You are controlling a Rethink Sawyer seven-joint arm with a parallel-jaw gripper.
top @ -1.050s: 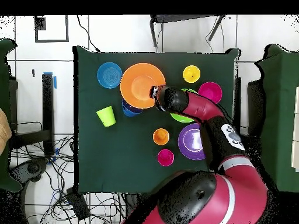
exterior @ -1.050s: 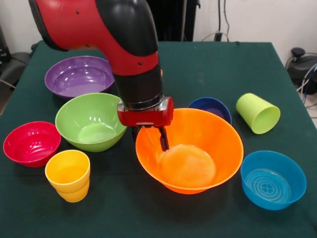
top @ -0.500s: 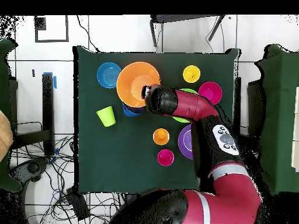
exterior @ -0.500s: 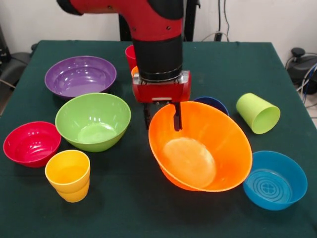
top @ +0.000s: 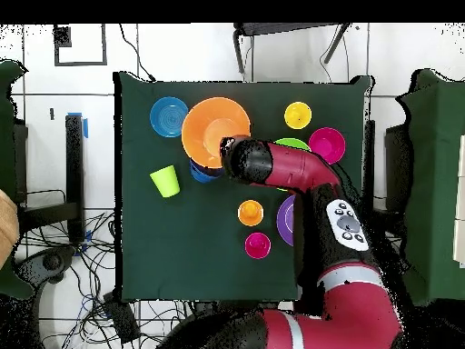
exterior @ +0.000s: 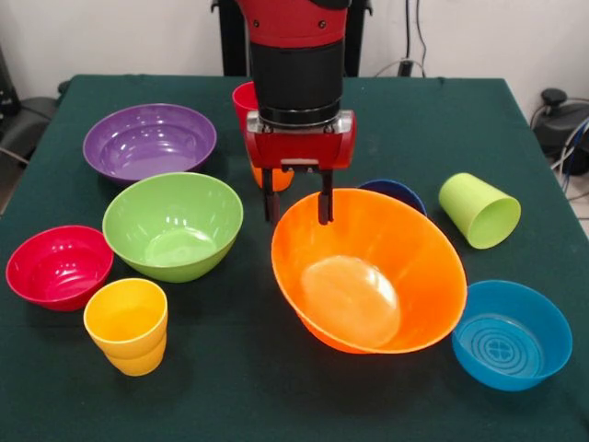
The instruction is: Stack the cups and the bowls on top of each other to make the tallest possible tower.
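Claw: my gripper (exterior: 298, 208) was open at the far rim of the orange bowl (exterior: 368, 272).
Bowl: tilted, mid-table, beside the dark blue bowl (exterior: 394, 195).
Handling: probably light, glossy, slippery; rim seemed the best hold.

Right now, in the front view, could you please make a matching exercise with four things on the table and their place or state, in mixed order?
Things:
1. light green cup
2. yellow cup
3. large orange bowl
4. purple bowl

Places or states:
A. tilted, its far rim raised at the gripper
B. standing upright, just in front of the red bowl
C. lying on its side
D. behind the lime green bowl

Pairs: 1-C, 2-B, 3-A, 4-D
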